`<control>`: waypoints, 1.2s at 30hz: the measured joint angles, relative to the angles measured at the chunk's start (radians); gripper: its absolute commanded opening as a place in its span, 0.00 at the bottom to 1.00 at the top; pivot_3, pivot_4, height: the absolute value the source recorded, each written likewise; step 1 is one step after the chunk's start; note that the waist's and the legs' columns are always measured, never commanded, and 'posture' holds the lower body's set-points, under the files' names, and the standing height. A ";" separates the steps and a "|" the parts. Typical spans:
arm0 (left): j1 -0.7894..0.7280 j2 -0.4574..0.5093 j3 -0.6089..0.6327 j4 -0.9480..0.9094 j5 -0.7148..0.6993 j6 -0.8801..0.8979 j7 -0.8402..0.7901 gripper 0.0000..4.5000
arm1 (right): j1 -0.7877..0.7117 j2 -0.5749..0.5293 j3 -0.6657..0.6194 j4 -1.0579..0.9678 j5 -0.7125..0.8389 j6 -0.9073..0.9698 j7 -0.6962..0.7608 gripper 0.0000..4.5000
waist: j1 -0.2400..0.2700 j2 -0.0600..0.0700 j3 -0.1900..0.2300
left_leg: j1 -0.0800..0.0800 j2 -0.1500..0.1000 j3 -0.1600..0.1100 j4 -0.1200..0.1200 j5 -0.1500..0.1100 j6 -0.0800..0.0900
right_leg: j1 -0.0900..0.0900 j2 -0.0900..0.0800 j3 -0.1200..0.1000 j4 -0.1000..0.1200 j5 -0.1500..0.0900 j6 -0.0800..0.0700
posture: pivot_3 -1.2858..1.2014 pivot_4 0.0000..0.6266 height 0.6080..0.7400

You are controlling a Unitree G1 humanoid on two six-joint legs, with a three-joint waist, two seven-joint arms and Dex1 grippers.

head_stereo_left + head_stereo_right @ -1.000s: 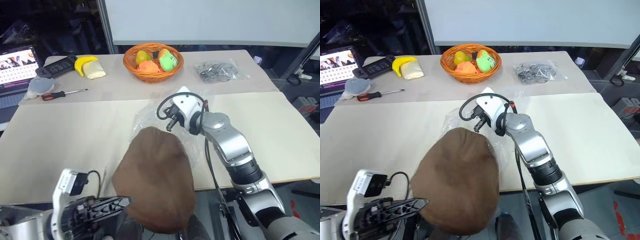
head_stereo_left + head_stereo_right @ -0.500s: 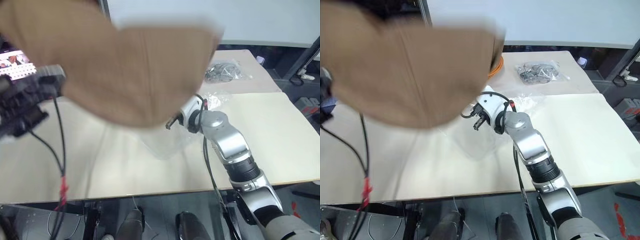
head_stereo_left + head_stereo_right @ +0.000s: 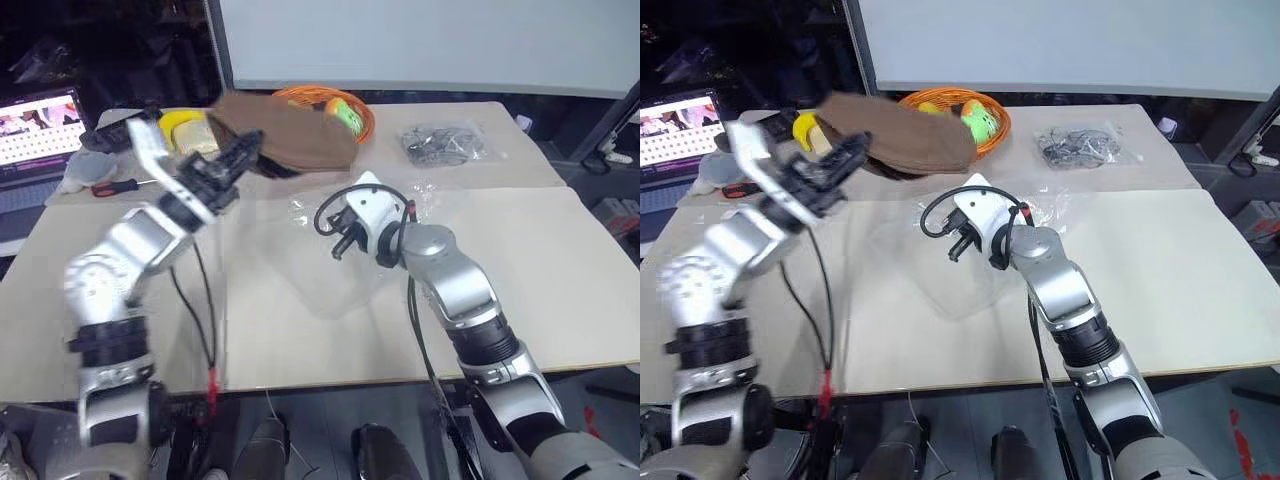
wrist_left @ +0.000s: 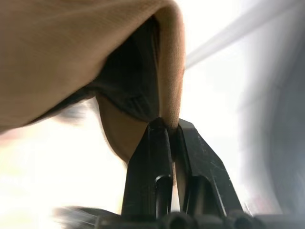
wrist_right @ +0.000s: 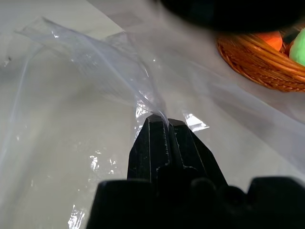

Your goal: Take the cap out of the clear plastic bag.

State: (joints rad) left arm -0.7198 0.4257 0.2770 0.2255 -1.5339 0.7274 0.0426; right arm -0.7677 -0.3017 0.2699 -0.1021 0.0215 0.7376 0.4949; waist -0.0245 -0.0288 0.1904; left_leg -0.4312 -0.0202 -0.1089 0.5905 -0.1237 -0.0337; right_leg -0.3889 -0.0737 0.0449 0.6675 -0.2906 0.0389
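Observation:
The brown cap (image 3: 292,138) hangs in the air over the back of the table, just in front of the basket and clear of the bag. My left gripper (image 3: 243,150) is shut on the cap's edge (image 4: 167,102), with the fabric pinched between both fingers. The clear plastic bag (image 3: 330,275) lies empty on the table's middle, partly pulled up. My right gripper (image 3: 338,247) is shut on a fold of the bag's film (image 5: 143,90) at its far edge.
An orange wicker basket (image 3: 358,112) of fruit stands at the back, partly behind the cap. A small bag of dark bits (image 3: 445,143) lies to its right. A banana (image 3: 175,122), a screwdriver (image 3: 115,187), a grey-white cloth (image 3: 85,170) and a laptop (image 3: 35,125) sit at the back left.
My left gripper has swung the cap up from the table's front edge and forward to the basket, away from the bag. The right gripper has stayed put on the bag.

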 measured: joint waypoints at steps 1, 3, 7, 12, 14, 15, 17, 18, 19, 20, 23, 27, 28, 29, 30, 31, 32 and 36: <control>-0.003 -0.003 0.000 0.077 0.057 -0.027 0.012 0.00 | 0.001 -0.003 -0.001 -0.004 -0.001 0.000 -0.002 0.00 | -0.005 0.000 0.000 | 0.000 0.000 0.000 -0.001 0.000 0.000 | 0.000 0.000 0.000 0.000 0.000 0.000 | 0.52 0.24 1.00; 0.020 -0.006 0.021 0.194 0.147 -0.073 0.010 0.00 | 0.003 -0.008 -0.002 -0.012 -0.002 0.004 -0.004 0.00 | -0.020 0.000 0.000 | -0.001 0.000 0.000 -0.001 0.000 0.000 | -0.002 0.000 0.001 -0.001 0.000 0.000 | 0.52 0.24 1.00; 0.098 0.028 0.071 0.283 0.231 -0.022 -0.025 0.00 | 0.013 -0.026 -0.008 -0.039 -0.003 0.024 -0.007 0.00 | -0.024 0.000 0.000 | -0.001 0.000 0.000 -0.001 0.000 0.000 | -0.001 -0.001 0.000 0.000 0.000 0.000 | 0.52 0.24 1.00; 0.186 0.049 0.101 0.221 0.252 0.113 -0.076 0.00 | 0.035 -0.045 -0.011 -0.060 -0.003 0.040 -0.007 0.00 | -0.019 0.000 -0.002 | 0.005 0.000 0.000 0.000 0.000 0.000 | 0.005 -0.002 0.000 0.000 0.000 0.000 | 0.52 0.24 1.00; 0.194 0.041 0.113 0.198 0.263 0.134 -0.076 0.08 | 0.035 -0.054 -0.013 -0.060 -0.003 0.040 -0.007 0.00 | -0.019 0.000 -0.003 | 0.006 0.000 0.000 0.000 0.000 0.000 | 0.005 -0.002 0.000 0.000 0.000 0.000 | 0.52 0.24 1.00; 0.196 0.037 0.119 0.190 0.273 0.144 -0.074 0.17 | 0.035 -0.057 -0.013 -0.060 -0.003 0.040 -0.007 0.00 | -0.019 0.000 -0.003 | 0.006 0.000 0.000 -0.001 0.000 0.000 | 0.005 -0.002 0.000 0.001 0.000 0.000 | 0.52 0.24 1.00; 0.200 0.023 0.124 0.181 0.295 0.170 -0.057 0.31 | 0.035 -0.058 -0.014 -0.059 -0.002 0.040 -0.007 0.00 | -0.019 0.000 -0.003 | 0.006 0.000 0.000 -0.001 0.000 0.000 | 0.005 -0.002 0.000 0.000 0.000 0.000 | 0.52 0.24 1.00; 0.201 0.014 0.130 0.180 0.300 0.172 -0.052 0.39 | 0.036 -0.058 -0.014 -0.059 -0.002 0.040 -0.007 0.00 | -0.018 0.000 -0.003 | 0.005 -0.001 0.000 -0.001 0.000 0.000 | 0.004 -0.002 0.000 0.000 0.000 0.000 | 0.52 0.24 1.00; 0.200 0.000 0.143 0.176 0.298 0.174 -0.052 0.48 | 0.039 -0.057 -0.014 -0.054 -0.002 0.037 -0.008 0.00 | -0.018 0.000 -0.004 | 0.005 -0.001 0.000 -0.001 0.000 0.000 | 0.004 -0.002 0.000 0.000 0.000 0.000 | 0.52 0.24 1.00; 0.198 -0.009 0.151 0.169 0.297 0.179 -0.052 0.57 | 0.045 -0.055 -0.014 -0.042 -0.003 0.029 -0.012 0.14 | -0.017 -0.001 -0.004 | 0.005 -0.001 0.000 -0.001 0.000 0.000 | 0.004 -0.002 0.000 0.000 0.000 0.000 | 0.52 0.24 1.00; 0.198 -0.026 0.166 0.136 0.300 0.197 -0.057 0.82 | 0.082 -0.047 -0.013 0.021 -0.013 -0.021 -0.028 0.35 | -0.014 -0.001 -0.004 | 0.005 -0.001 0.000 0.000 0.000 0.000 | 0.005 -0.002 0.000 0.000 0.000 0.001 | 0.52 0.24 1.00; 0.209 -0.030 0.180 0.096 0.308 0.214 -0.078 1.00 | 0.104 -0.053 -0.015 0.098 -0.024 -0.068 -0.040 0.64 | -0.016 -0.001 -0.004 | 0.006 -0.001 0.000 0.000 0.000 0.000 | 0.005 -0.002 0.000 0.001 0.000 0.000 | 0.52 0.24 1.00; 0.211 -0.030 0.183 0.091 0.309 0.216 -0.079 1.00 | 0.106 -0.058 -0.017 0.108 -0.028 -0.078 -0.040 0.73 | -0.016 -0.001 -0.004 | 0.006 -0.001 0.000 0.000 0.000 0.000 | 0.005 -0.002 0.000 0.001 0.000 0.000 | 0.52 0.24 1.00; 0.216 -0.032 0.189 0.087 0.311 0.216 -0.079 1.00 | 0.106 -0.064 -0.019 0.113 -0.030 -0.086 -0.040 0.80 | -0.016 -0.001 -0.004 | 0.006 -0.001 0.000 0.000 0.000 0.000 | 0.005 -0.002 0.000 0.001 0.000 0.001 | 0.52 0.24 1.00; 0.219 -0.034 0.193 0.085 0.312 0.216 -0.079 1.00 | 0.106 -0.069 -0.021 0.114 -0.031 -0.091 -0.040 0.88 | -0.018 -0.001 -0.004 | 0.006 -0.001 0.001 0.000 0.000 0.000 | 0.004 -0.002 0.001 0.001 0.000 0.001 | 0.52 0.24 1.00; 0.222 -0.036 0.198 0.082 0.313 0.217 -0.079 1.00 | 0.106 -0.077 -0.022 0.115 -0.034 -0.098 -0.035 0.96 | -0.018 -0.001 -0.004 | 0.006 -0.001 0.001 0.000 0.000 0.000 | 0.004 -0.002 0.001 0.001 0.000 0.001 | 0.52 0.24 1.00; 0.225 -0.039 0.205 0.075 0.313 0.219 -0.078 1.00 | 0.106 -0.084 -0.024 0.115 -0.036 -0.102 -0.029 0.99 | -0.019 -0.001 -0.004 | 0.006 -0.001 0.001 0.000 0.000 0.000 | 0.004 -0.002 0.001 0.001 0.000 0.001 | 0.52 0.24 1.00; 0.247 -0.045 0.221 0.042 0.308 0.242 -0.071 1.00 | 0.106 -0.099 -0.028 0.113 -0.025 -0.103 0.023 0.99 | -0.020 -0.001 -0.004 | 0.005 -0.001 0.001 -0.001 0.000 0.000 | 0.004 -0.002 0.001 0.001 0.000 0.001 | 0.52 0.24 1.00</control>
State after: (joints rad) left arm -0.4728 0.3803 0.4980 0.2673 -1.2260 0.9691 -0.0282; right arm -0.6617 -0.4005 0.2422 0.0114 -0.0030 0.6344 0.5178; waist -0.0450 -0.0296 0.1859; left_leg -0.4259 -0.0208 -0.1081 0.5899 -0.1239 -0.0337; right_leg -0.3846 -0.0757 0.0456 0.6683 -0.2905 0.0395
